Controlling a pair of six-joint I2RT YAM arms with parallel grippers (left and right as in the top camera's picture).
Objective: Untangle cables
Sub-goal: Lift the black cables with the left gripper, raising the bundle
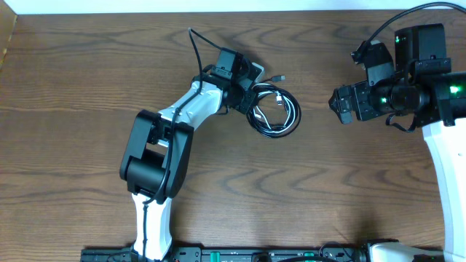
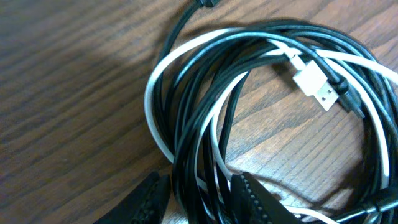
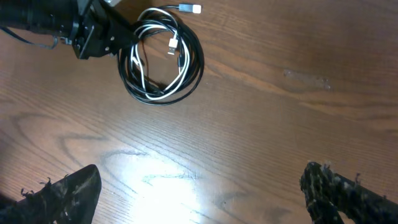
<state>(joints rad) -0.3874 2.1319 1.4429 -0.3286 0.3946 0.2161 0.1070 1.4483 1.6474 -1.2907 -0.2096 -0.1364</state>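
Note:
The black cable (image 2: 186,124) and the white cable (image 2: 152,106) lie coiled together in one tangled bundle (image 1: 295,116) on the wooden table, with a white USB plug (image 2: 314,87) inside the loop. One plug end (image 1: 279,78) sticks out at the top of the coil. My left gripper (image 1: 251,98) is at the coil's left edge. Its jaws (image 2: 199,199) are closing, one on each side of several strands. My right gripper (image 1: 333,104) is open and empty, well to the right of the coil. The right wrist view shows the bundle (image 3: 198,62) far ahead of its jaws (image 3: 199,193).
The wooden table (image 1: 349,189) runs to a pale wall edge at the back. The left arm's own thick black cable (image 1: 195,51) loops behind its wrist. The arm bases stand at the front edge.

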